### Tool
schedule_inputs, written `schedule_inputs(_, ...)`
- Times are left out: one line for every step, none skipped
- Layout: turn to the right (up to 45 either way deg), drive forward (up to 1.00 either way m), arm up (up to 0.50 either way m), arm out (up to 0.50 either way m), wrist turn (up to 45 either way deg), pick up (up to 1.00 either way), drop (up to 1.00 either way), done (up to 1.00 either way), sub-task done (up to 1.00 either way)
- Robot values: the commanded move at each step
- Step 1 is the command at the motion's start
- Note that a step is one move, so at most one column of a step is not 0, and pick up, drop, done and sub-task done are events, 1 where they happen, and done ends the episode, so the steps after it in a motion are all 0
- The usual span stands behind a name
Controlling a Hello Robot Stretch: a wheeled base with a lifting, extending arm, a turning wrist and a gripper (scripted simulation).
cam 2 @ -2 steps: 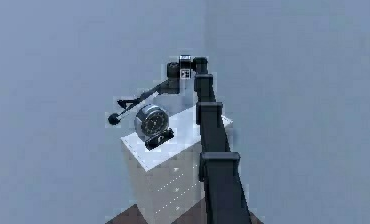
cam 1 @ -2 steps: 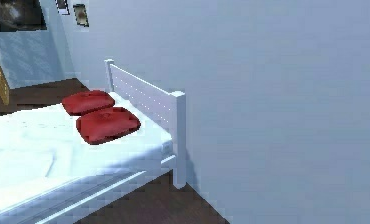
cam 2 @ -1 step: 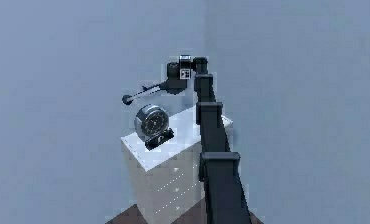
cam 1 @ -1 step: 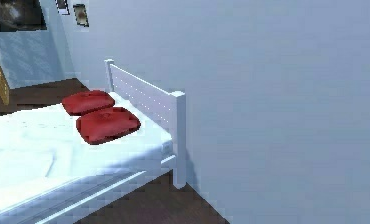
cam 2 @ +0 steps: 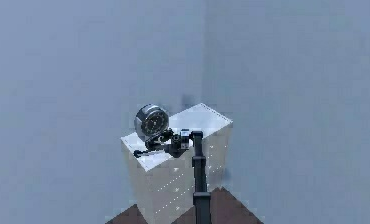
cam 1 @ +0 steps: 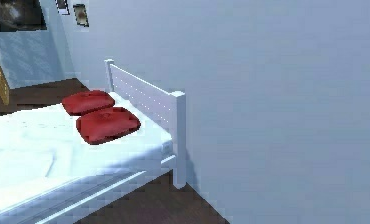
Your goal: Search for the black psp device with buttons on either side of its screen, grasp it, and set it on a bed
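Two red pillows [cam 1: 108, 124] side by side; round clock [cam 2: 150, 121] atop white dresser [cam 2: 211, 122]; framed pictures [cam 1: 80, 14].

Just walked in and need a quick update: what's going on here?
The robot's arm reaches to the top of a white dresser, with its end effector near a round clock-like object there. I cannot tell whether it holds anything. Ahead stands a bed with two red pillows.

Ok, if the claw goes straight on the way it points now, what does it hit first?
Probably the round clock on the white dresser: the claw points toward the arm side view's left, just below it. Depth is unclear, so it may pass in front.
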Motion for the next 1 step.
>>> schedule_inputs(0.0,0.0,0.0,0.0,0.0,1.0,0.0,0.0,0.0)
